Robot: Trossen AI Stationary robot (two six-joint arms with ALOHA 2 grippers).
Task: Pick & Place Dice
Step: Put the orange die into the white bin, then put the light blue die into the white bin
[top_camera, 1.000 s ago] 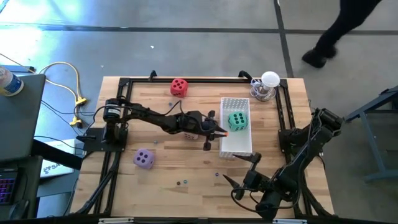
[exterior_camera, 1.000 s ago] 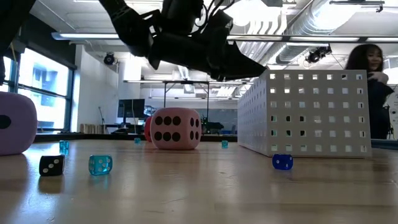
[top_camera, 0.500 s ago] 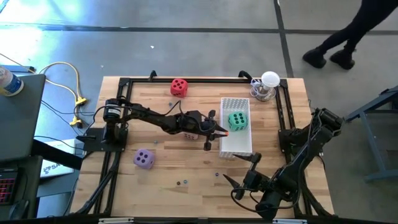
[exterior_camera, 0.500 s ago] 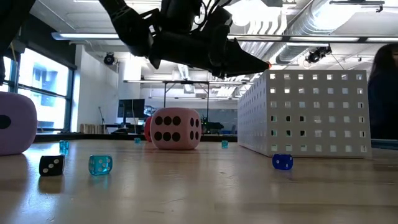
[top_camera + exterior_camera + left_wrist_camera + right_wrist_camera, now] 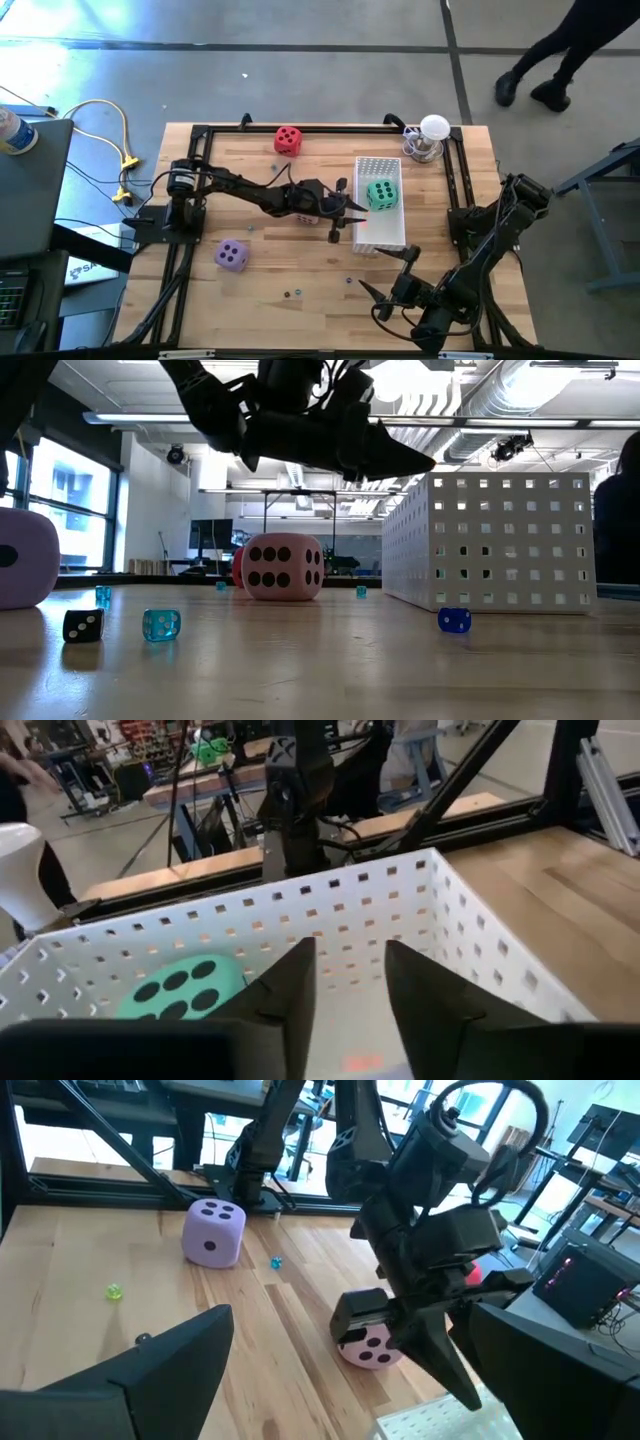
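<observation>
Left end effector (image 5: 352,209): extended at frame centre over white basket (image 5: 380,235), fingers slightly parted, empty. Right end effector (image 5: 385,275): spread, lower right.

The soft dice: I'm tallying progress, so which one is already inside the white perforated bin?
The green soft die. It sits in the white perforated bin; the red, pink and purple dice rest on the wooden table.

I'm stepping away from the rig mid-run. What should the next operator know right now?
Left gripper: empty, fingers slightly apart, over the white bin's edge.
Right gripper: open, waiting at the near right.
Done: green die is in the bin.
Left: pink die sits on the table under the left arm; purple die near left; red die at the far edge.
</observation>
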